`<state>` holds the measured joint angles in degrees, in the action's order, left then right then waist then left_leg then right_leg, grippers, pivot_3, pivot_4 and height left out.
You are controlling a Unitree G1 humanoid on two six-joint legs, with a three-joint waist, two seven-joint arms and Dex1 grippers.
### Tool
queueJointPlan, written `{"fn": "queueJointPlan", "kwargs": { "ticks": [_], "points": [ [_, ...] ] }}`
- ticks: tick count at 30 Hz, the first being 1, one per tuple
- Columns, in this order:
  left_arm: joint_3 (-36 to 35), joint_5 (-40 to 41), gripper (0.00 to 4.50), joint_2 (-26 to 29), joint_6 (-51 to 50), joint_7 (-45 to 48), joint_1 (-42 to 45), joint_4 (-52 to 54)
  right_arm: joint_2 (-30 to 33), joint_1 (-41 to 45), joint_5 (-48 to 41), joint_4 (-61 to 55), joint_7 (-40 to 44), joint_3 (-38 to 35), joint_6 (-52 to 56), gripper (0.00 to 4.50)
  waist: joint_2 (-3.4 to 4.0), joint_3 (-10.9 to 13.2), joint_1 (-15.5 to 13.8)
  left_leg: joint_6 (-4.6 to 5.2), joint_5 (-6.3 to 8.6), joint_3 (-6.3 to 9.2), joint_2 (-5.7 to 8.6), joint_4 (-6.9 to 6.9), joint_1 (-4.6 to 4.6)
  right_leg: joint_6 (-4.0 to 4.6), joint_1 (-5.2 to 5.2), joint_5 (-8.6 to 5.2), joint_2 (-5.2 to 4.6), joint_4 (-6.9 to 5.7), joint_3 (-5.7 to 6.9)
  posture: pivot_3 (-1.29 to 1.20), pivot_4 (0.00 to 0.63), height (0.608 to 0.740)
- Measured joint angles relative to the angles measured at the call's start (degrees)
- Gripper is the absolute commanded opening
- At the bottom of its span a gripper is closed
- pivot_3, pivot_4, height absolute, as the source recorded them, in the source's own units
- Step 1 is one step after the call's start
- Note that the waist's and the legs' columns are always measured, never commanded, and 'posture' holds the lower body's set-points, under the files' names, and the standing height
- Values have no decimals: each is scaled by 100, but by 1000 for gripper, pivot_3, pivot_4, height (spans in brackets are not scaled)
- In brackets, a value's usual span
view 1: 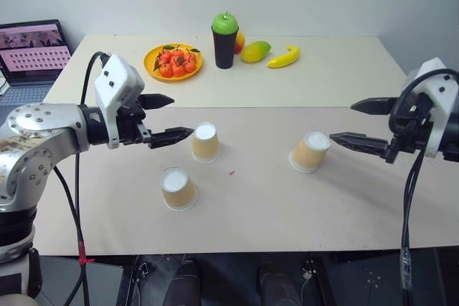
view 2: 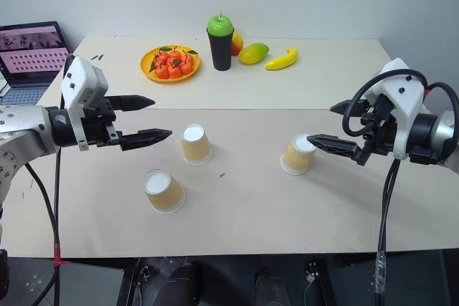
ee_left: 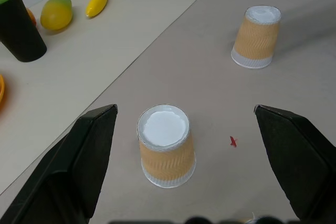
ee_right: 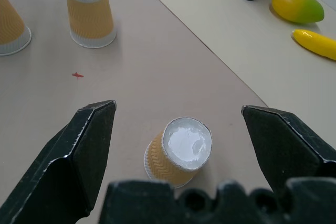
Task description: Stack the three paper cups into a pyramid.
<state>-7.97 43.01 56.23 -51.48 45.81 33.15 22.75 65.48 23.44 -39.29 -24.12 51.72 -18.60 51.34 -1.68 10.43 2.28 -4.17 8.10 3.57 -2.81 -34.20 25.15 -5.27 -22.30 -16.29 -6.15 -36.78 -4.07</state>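
Note:
Three tan paper cups stand upside down and apart on the table, white bases up. The middle cup [view 1: 205, 142] [ee_left: 166, 146] stands just right of my left gripper [view 1: 165, 118], which hovers open with nothing between its fingers. The near-left cup [view 1: 178, 188] stands closer to the table's front edge. The right cup [view 1: 310, 152] [ee_right: 179, 151] stands flat, and my right gripper [view 1: 362, 122] hovers open just right of it. No cup rests on another.
At the back of the table are a yellow plate of oranges [view 1: 173, 61], a black cup with a green apple on it [view 1: 224, 39], a mango [view 1: 255, 51] and a banana [view 1: 284, 57]. A laptop [view 1: 32, 51] sits beyond the table's left edge.

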Motion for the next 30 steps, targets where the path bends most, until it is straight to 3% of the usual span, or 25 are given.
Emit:
{"fn": "queueJointPlan", "kwargs": {
  "ticks": [4,8,11,30],
  "points": [
    [-53,-5,4467,-162,53,-41,-57,37,-15,-280,73,-64,4,12,-52,4500,-1,0,-12,0,0,1,0,-4,0,-1,3,-1,0,-1,1,0,150,735],
    [-352,90,4467,-727,148,-398,-914,316,-207,-608,215,-138,-17,264,-121,4500,-2,3,15,1,0,-1,0,-10,3,0,-2,0,0,-11,-2,0,150,735],
    [-440,-100,4467,-740,432,-349,-1554,450,-300,-645,298,-137,-84,282,-205,4500,-2,5,16,1,0,0,0,-13,2,1,-3,1,0,-19,-2,0,150,735],
    [-426,-718,4467,-1087,1891,67,-2842,725,-432,-810,549,-57,-132,317,-522,4500,-2,5,-148,4,3,-2,0,-43,3,1,8,2,0,-18,-2,0,150,735]
  ]
}}
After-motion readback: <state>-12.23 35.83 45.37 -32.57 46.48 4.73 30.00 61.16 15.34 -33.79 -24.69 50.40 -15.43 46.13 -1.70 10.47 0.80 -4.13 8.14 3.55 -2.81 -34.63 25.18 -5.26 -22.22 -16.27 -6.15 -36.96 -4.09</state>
